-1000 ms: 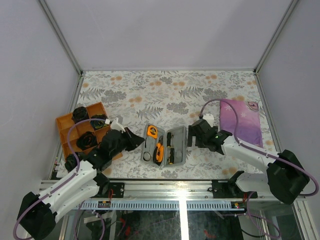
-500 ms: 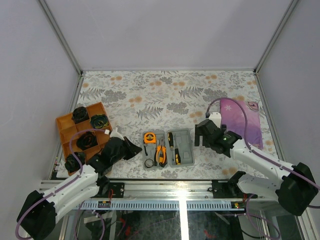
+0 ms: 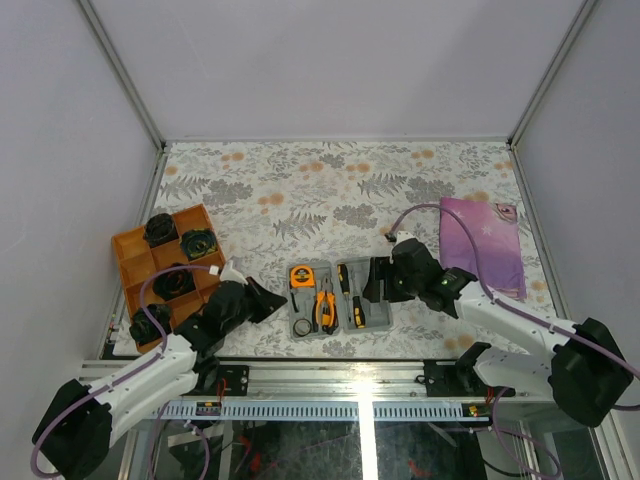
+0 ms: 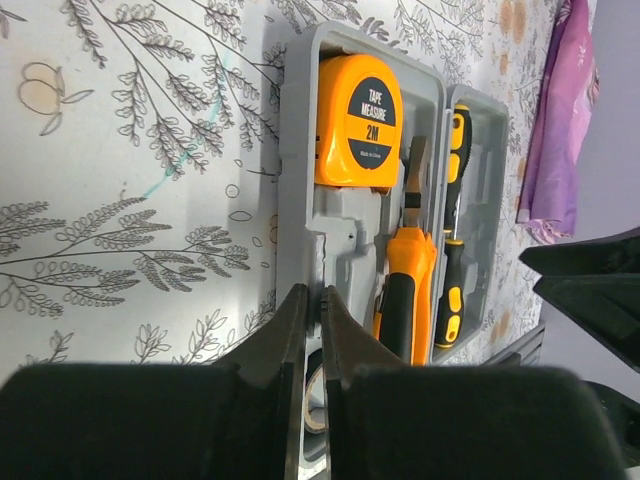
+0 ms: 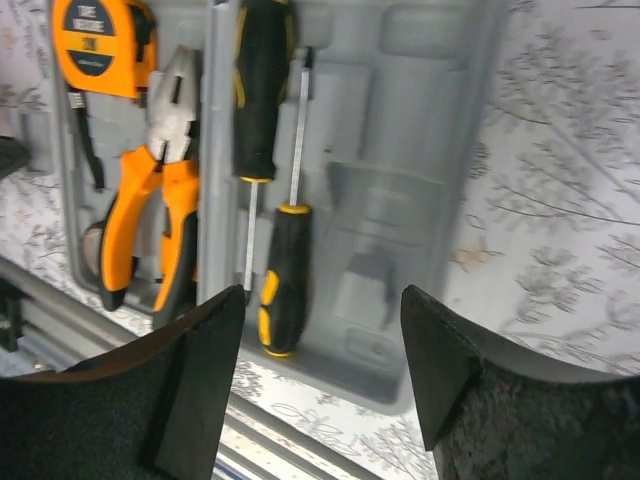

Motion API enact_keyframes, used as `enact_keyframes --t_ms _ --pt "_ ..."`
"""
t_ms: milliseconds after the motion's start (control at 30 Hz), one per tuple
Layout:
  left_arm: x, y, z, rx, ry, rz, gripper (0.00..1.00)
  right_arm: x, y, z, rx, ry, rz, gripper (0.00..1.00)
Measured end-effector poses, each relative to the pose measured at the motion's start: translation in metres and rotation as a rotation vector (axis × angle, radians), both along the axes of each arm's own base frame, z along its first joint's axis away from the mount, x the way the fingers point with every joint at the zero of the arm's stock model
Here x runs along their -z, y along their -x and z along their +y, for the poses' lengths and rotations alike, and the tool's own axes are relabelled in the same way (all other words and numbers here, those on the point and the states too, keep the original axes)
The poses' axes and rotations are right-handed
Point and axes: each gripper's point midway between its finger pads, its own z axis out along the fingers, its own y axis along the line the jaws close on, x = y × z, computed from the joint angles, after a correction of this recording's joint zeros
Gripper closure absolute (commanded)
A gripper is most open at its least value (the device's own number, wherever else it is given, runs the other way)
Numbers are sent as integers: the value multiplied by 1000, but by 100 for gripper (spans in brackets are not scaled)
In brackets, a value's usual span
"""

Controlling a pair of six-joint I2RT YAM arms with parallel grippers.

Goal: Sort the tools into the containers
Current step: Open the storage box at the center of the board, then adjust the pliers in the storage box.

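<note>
Right gripper (image 5: 318,350) spread and empty above open grey tool case (image 5: 400,150), mid-table between the arms; left gripper (image 4: 313,300) pinched shut beside it. Most legible from left wrist: tape measure (image 4: 358,120) label (black disc on orange). Tape ring (image 3: 298,326) half hidden behind left fingers (image 4: 293,345).

Robot lab cell: white panel walls (image 3: 300,60), aluminium frame (image 3: 119,70), floral-covered table (image 3: 340,190).
</note>
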Motion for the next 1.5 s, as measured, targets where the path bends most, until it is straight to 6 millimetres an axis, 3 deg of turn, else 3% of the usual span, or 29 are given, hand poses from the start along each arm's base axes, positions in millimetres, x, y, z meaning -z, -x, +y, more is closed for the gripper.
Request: enact_keyframes --t_ms 233,533,1067,1500 --pt "0 7 -15 32 29 8 98 1 7 33 -43 -108 58 42" --pt "-1 17 -31 53 46 10 99 13 30 70 -92 -54 109 54" --pt "0 17 -34 37 49 10 100 38 42 76 -96 45 194 61" --pt "0 18 -34 38 49 8 100 50 42 76 -85 80 214 84"
